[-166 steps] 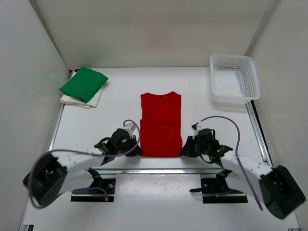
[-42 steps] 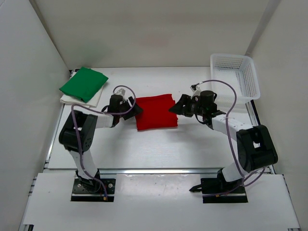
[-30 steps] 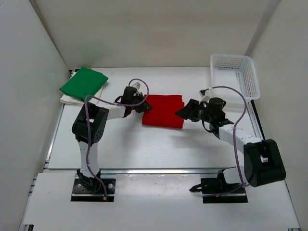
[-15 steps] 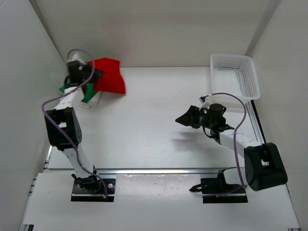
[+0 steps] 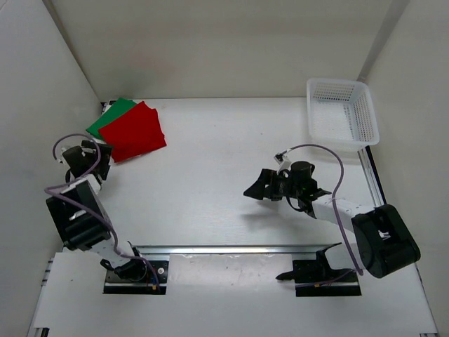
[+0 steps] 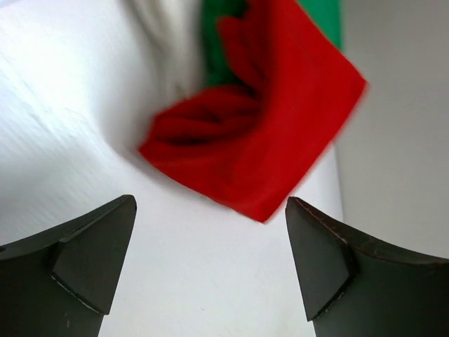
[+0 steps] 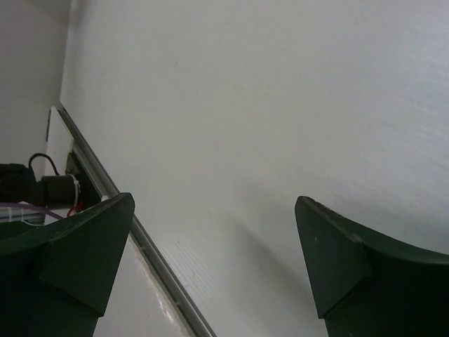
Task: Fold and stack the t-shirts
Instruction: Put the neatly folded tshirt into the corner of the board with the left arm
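Observation:
The red t-shirt lies folded on top of the green t-shirt at the back left corner. In the left wrist view the red t-shirt is rumpled along its near edge, with the green t-shirt and the white t-shirt showing beneath it. My left gripper is open just in front of the stack, holding nothing. My right gripper is open and hovers over bare table at centre right, nothing between its fingers.
A white mesh basket stands at the back right corner. White walls close in the left, back and right sides. A metal rail runs along the table's near edge.
The left gripper carried the folded red t-shirt from the table's middle to the stack, let it go and pulled back, open. The right gripper opened wider and drifted left and farther back.

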Tool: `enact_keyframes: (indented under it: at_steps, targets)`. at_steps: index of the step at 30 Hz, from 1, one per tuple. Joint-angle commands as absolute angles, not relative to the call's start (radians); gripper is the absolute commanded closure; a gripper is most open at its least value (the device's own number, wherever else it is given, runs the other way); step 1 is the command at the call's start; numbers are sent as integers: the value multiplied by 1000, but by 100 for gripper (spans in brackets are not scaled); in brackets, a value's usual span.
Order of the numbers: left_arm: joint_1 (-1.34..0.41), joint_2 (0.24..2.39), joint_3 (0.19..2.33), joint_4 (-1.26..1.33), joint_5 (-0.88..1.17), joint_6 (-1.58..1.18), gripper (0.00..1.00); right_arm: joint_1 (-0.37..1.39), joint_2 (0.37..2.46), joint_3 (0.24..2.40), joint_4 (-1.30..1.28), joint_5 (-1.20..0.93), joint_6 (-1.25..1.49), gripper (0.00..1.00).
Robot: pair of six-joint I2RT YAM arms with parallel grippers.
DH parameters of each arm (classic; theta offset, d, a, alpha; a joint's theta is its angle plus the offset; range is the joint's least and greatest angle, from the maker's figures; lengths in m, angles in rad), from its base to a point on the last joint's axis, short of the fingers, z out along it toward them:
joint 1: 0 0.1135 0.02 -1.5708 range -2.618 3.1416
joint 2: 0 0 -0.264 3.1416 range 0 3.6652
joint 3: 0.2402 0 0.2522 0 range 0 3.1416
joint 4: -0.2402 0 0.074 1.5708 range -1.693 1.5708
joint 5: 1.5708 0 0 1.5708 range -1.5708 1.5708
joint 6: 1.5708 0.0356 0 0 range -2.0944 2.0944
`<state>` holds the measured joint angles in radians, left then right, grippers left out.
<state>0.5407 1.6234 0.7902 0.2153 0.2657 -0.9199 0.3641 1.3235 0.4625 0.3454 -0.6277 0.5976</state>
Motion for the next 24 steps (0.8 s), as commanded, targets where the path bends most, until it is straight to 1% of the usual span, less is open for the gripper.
enact_keyframes:
  at_steps: [1,2,5,8,9,11,13,17,21,24]
  targets:
    - [473,1456,730,316,242,-922,1,394,1286,411,364,-575,575,1]
    - [463,1444,713,301,223,-911,1,391,1278,394,368,-571,572,1]
    - [353,1359,698,266,206,-845,2,405,1253,342,397,-566,578,0]
    - [182,1272,699,175,169,-729,2,417,1252,318,419,-557,575,1]
    - [146,1263,707,143,163,-688,1,419,1253,311,419,-551,572,1]
    - [11,1235,706,77,144,-637,1,431,1255,292,437,-543,566,1]
    - [-85,1229,680,57,164,-598,1,434,1261,285,448,-545,565,1]
    - [-274,1255,698,-60,130,-519,1,436,1266,268,466,-540,558,1]
    - [-279,1233,643,-43,199,-506,1,407,1275,253,492,-577,554,1]
    - [-281,1232,646,-78,169,-489,2,410,1272,256,491,-578,551,1]
